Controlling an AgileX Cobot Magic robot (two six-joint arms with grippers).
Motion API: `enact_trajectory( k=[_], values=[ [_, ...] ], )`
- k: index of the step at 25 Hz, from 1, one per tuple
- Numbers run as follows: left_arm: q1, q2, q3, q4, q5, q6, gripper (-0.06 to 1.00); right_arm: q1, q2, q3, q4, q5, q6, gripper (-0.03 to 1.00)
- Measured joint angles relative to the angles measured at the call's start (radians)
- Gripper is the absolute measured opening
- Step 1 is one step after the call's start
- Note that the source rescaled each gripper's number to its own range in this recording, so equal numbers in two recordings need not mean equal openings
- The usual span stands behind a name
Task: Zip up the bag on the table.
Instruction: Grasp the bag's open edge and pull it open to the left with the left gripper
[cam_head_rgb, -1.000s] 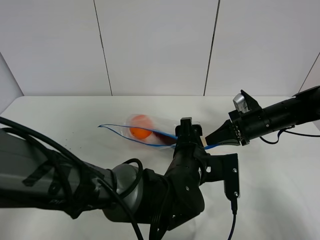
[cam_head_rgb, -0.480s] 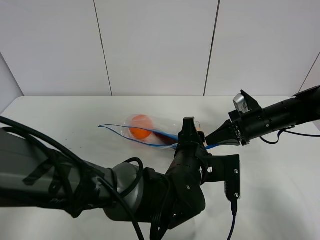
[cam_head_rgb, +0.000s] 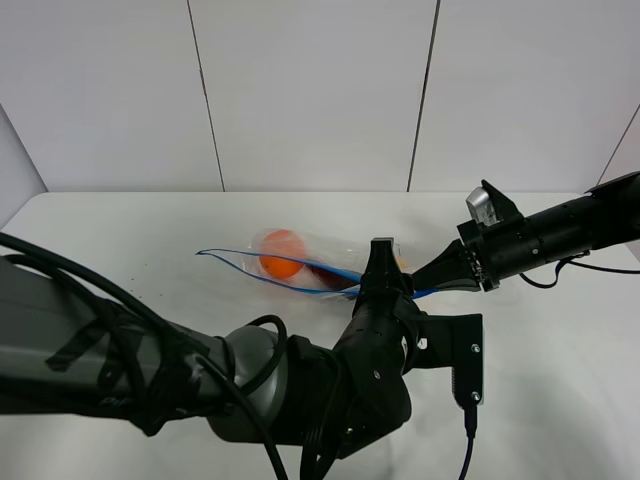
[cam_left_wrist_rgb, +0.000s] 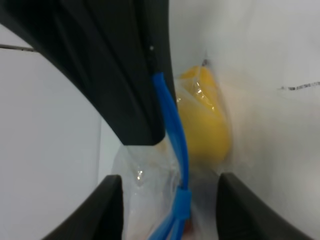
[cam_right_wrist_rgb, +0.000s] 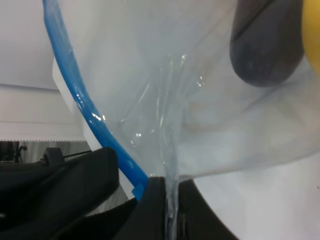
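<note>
Bag (cam_head_rgb: 318, 252) lies mid-tabletop (cam_head_rgb: 140, 225). Blue zip strip (cam_left_wrist_rgb: 172, 120) runs along its near edge, w/ the two halves apart toward the left end. Orange toy (cam_head_rgb: 281, 253) & yellow toy (cam_left_wrist_rgb: 207, 122) show thru the plastic. R pincer (cam_head_rgb: 428, 283) is pressed together on the bag's right corner, film nipped btwn its fingers (cam_right_wrist_rgb: 150, 210). L pincer (cam_head_rgb: 381, 258) sits just beside it, fingers (cam_left_wrist_rgb: 107, 207) spread, strip passing btwn them.

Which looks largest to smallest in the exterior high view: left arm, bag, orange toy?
1. left arm: largest, though nearness to the camera inflates it.
2. bag: clearly wider than the toy inside it.
3. orange toy: smallest.
</note>
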Motion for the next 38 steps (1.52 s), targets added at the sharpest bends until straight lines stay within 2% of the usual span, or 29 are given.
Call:
enact_trajectory(
  k=[7, 13, 19, 25, 38],
  values=[
    [0.0, 0.0, 0.0, 0.0, -0.001, 0.0, 0.39, 0.0, 0.0, 0.0, 0.0, 0.0, 0.0, 0.0],
    [0.0, 0.0, 0.0, 0.001, -0.019, 0.024, 0.25, 0.0, 0.0, 0.0, 0.0, 0.0, 0.0, 0.0],
    [0.0, 0.0, 0.0, 0.001, -0.035, 0.048, 0.22, 0.0, 0.0, 0.0, 0.0, 0.0, 0.0, 0.0],
    [0.0, 0.0, 0.0, 0.001, -0.035, 0.048, 0.14, 0.0, 0.0, 0.0, 0.0, 0.0, 0.0, 0.0],
    [0.018, 0.0, 0.0, 0.001, -0.035, 0.048, 0.12, 0.0, 0.0, 0.0, 0.0, 0.001, 0.0, 0.0]
  ],
)
